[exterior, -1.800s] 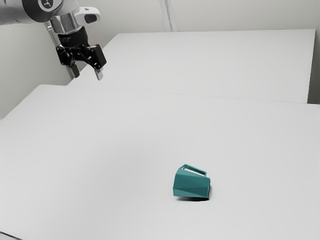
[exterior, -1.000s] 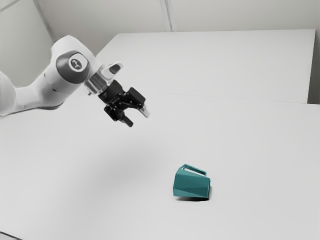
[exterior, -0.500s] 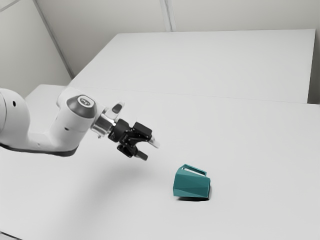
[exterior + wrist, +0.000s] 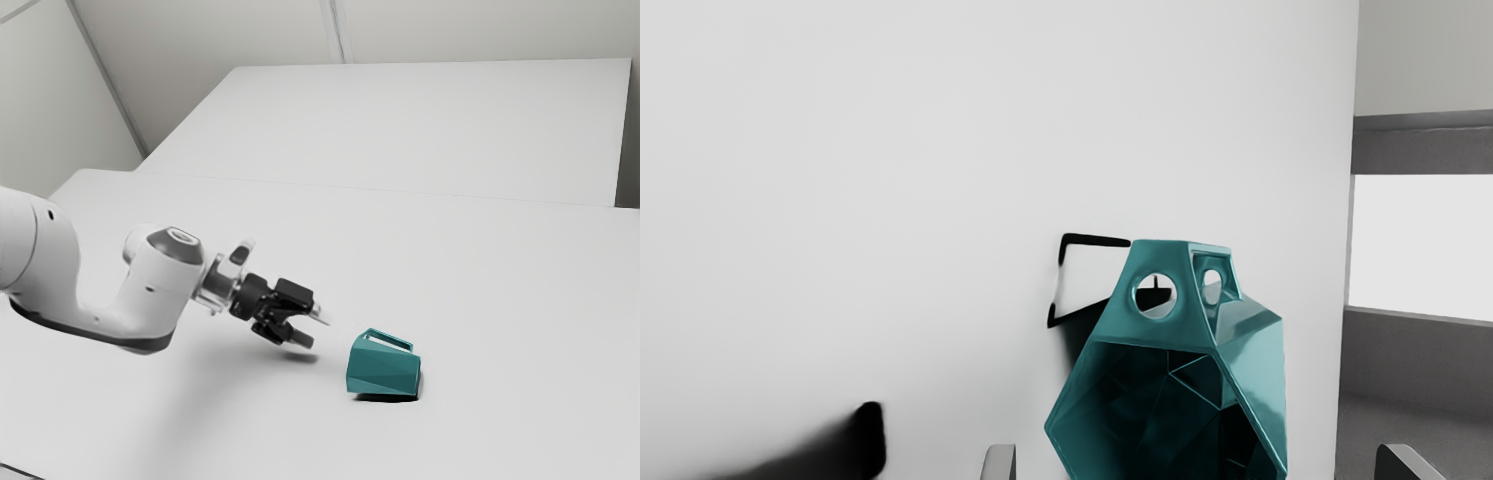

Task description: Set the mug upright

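Note:
My gripper (image 4: 318,328) is low over the table in the exterior view, just left of the teal mug (image 4: 383,368), with a small gap between them. The mug lies on its side, handle up. In the wrist view the mug (image 4: 1252,373) turns its open mouth toward the hand, its handle bearing round holes. My gripper (image 4: 1196,462) is open there, its two fingertips set wide apart with the mug's mouth seen between them. Neither fingertip appears to touch the mug.
The white table (image 4: 520,300) extends around the mug, and another white surface (image 4: 420,130) lies behind it. A thin dark line (image 4: 20,471) crosses the exterior view's lower left corner. Shadows of the hand and mug fall on the table.
From the exterior view's upper left, my hand has come down and rightward to beside the mug, tilting from pointing downward to pointing more sideways. The mug has stayed where it was.

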Available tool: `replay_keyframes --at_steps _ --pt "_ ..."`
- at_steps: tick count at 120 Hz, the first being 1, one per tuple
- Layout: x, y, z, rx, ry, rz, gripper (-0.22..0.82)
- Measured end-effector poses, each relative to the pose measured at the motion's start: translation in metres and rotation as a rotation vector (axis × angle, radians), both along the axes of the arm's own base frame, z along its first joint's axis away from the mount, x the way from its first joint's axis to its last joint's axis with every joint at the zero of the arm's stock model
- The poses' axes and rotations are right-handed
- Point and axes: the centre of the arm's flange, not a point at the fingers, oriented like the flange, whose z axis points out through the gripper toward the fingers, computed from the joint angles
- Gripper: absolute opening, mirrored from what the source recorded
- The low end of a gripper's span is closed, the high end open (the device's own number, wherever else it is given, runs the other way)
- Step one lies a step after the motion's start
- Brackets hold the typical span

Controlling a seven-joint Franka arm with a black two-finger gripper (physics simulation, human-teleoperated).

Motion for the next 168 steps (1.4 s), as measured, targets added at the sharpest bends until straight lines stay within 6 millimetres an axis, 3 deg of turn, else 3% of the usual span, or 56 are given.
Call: replay_keyframes --at_steps 30,64,97,168 --pt "-0.008 -0.043 -0.002 -0.002 -0.065 -0.113 0.59" --pt "-0.005 -0.047 -0.001 -0.011 -0.117 -0.12 0.59" --pt "-0.01 -0.067 -0.006 -0.034 -0.103 -0.135 0.59" --pt "-0.01 -0.09 -0.011 -0.042 -0.065 -0.152 0.59"
